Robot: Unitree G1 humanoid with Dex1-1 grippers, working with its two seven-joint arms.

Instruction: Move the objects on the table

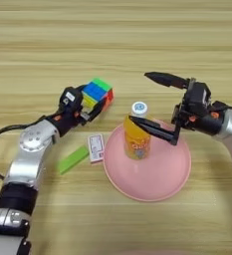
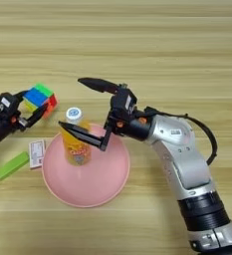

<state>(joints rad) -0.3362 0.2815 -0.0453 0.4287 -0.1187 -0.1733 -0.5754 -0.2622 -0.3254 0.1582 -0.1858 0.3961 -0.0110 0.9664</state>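
The left gripper (image 1: 93,104) pinches the puzzle cube (image 1: 98,93); the right gripper (image 1: 146,99), fingers spread wide, brackets the orange-drink bottle (image 1: 137,137) near the pink plate's (image 1: 157,184) middle.

The light is even, soft and fairly bright, falling from above across the whole table (image 1: 115,40). Shadows are faint: a pale, blurred one lies under the near rim of the pink plate (image 1: 152,187), and thin soft ones sit beside the green block (image 1: 72,160) and under the arms. A mild sheen shows on the silver shell of the right arm (image 2: 179,144) and the left arm (image 1: 33,139). No hard glare anywhere. Edges look slightly soft overall, and the black fingers (image 1: 165,78) smear a little at their tips. The plank stripes bow gently toward the far edge.
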